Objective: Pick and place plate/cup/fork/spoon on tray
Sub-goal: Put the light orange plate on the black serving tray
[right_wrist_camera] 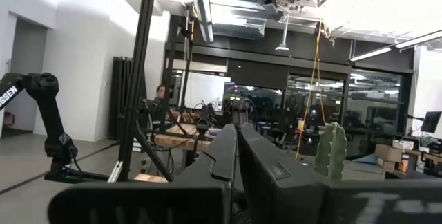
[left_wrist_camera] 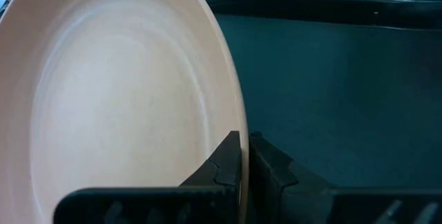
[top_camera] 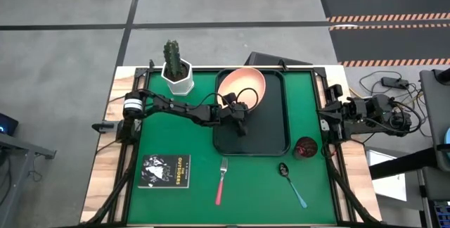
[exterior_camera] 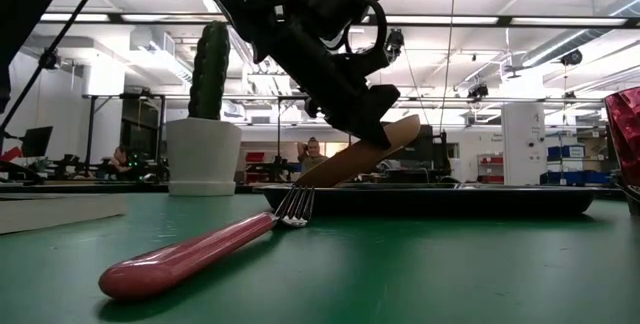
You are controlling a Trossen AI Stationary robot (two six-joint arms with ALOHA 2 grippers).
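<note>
The peach-orange plate [top_camera: 241,87] is tilted over the far left part of the dark tray [top_camera: 267,133]. My left gripper [top_camera: 239,115] is shut on the plate's rim. In the low view the plate [exterior_camera: 345,162] slants down to the left behind the tray's rim [exterior_camera: 470,200]. The dark red cup [top_camera: 306,147] stands on the green mat right of the tray. The pink-handled fork [top_camera: 221,180] and the blue-handled spoon [top_camera: 292,184] lie flat on the mat near the front. My right gripper [right_wrist_camera: 237,148] is shut and empty, parked at the table's right edge. My left gripper pinches the plate's near rim [left_wrist_camera: 241,156] between its two fingers, one finger on the inner face [left_wrist_camera: 224,158] and one on the underside. The fingers slant down from the table's left. The plate is tilted; whether its low edge [exterior_camera: 305,179] rests on the tray, I cannot tell.
A white hexagonal pot with a cactus [top_camera: 177,70] stands at the far left beside the tray. A small black book [top_camera: 166,170] lies at the near left. The tray's near half [top_camera: 249,140] is bare.
</note>
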